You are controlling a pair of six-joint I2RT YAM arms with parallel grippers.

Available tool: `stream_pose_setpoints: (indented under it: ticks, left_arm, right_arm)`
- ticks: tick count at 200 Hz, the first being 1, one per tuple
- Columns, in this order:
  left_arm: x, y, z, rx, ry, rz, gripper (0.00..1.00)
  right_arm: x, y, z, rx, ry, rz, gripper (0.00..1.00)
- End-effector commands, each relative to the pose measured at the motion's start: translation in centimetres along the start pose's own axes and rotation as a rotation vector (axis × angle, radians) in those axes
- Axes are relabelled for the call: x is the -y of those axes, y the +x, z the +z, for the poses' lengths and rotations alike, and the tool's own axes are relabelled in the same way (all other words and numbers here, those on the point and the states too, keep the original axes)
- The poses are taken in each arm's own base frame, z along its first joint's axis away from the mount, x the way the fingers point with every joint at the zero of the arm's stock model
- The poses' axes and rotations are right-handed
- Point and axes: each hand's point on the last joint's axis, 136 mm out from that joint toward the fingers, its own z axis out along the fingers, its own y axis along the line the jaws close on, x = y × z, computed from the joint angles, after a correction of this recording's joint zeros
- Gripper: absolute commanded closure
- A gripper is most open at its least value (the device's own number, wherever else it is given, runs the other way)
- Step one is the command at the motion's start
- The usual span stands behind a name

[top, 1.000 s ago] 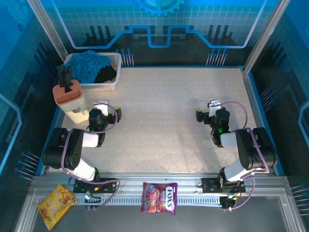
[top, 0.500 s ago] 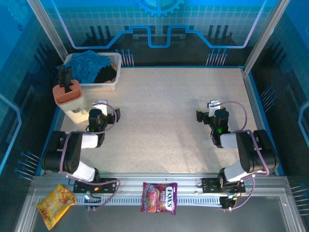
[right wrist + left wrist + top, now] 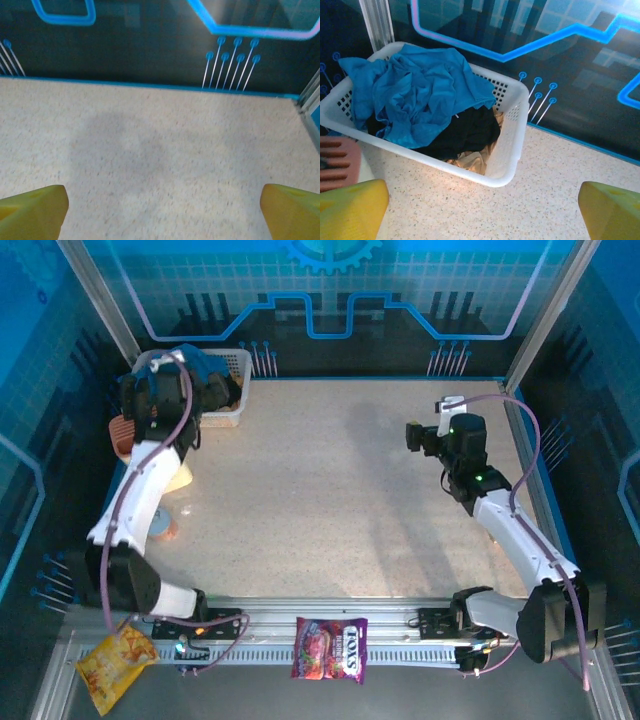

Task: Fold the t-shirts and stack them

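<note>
I saw a crumpled teal shirt (image 3: pixel 420 95) over a black shirt (image 3: pixel 470 131) in the perforated basket (image 3: pixel 514 145), far left. The left gripper (image 3: pixel 485 210) and right gripper (image 3: pixel 165 210) gaped empty over the speckled table (image 3: pixel 150 150).

We see the teal-blue t-shirt (image 3: pixel 415 100) as soft, matt, crumpled cloth, and the black t-shirt (image 3: pixel 470 132) as matt cloth too. The basket (image 3: pixel 510 155) looks like smooth, perforated white plastic; the table (image 3: pixel 555 170) looks speckled, grainy and matt.

The teal-blue t-shirt (image 3: pixel 415 95) and black t-shirt (image 3: pixel 470 131) contrast with the white basket (image 3: pixel 514 146) and speckled beige table (image 3: pixel 560 167).
</note>
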Motion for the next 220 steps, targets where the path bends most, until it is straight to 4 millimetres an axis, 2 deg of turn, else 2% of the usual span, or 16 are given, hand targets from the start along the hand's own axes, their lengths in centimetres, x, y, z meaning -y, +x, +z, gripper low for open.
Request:
stream_pose_setpoints:
  ticks: [1,20,23,42,54,101,130,147,180,220]
  left_arm:
    - [-1.1,3.8,4.3,-0.257,-0.061,0.028,0.08]
    - [-0.4,2.9,8.4,-0.313,-0.068,0.034,0.15]
    - [-0.5,3.3,9.2,-0.333,-0.073,0.036,0.17]
    - [0.1,2.7,13.1,-0.365,-0.093,0.043,0.26]
    - [0.0,2.7,15.4,-0.372,-0.126,0.052,0.28]
    - [-1.5,2.8,21.7,-0.298,-0.177,-0.027,0.30]
    - [-2.0,2.8,24.6,-0.231,-0.138,-0.098,0.38]
    - [-1.9,2.5,25.7,-0.193,-0.119,-0.099,0.39]
    - [-1.1,1.8,27.3,-0.128,-0.075,-0.109,0.38]
    - [-1.5,3.2,29.7,-0.119,-0.080,-0.120,0.31]
  right_arm:
    - [-1.1,2.2,-1.0,-0.147,-0.055,0.027,0.01]
    - [-1.4,2.1,-1.3,-0.158,-0.071,0.030,0.02]
    - [-1.5,2.0,-1.3,-0.158,-0.075,0.030,0.02]
    - [-1.6,2.3,-1.3,-0.171,-0.083,0.026,0.02]
    - [-1.7,2.5,-1.2,-0.178,-0.086,0.026,0.04]
    - [-1.9,3.8,-0.9,-0.247,-0.099,-0.009,0.10]
    - [-1.9,4.5,-1.2,-0.262,-0.103,-0.028,0.11]
    - [-1.8,4.8,-1.3,-0.267,-0.099,-0.038,0.11]
    - [-1.7,4.9,-1.2,-0.275,-0.093,-0.047,0.11]
    - [-1.8,5.4,-0.6,-0.306,-0.096,-0.050,0.12]
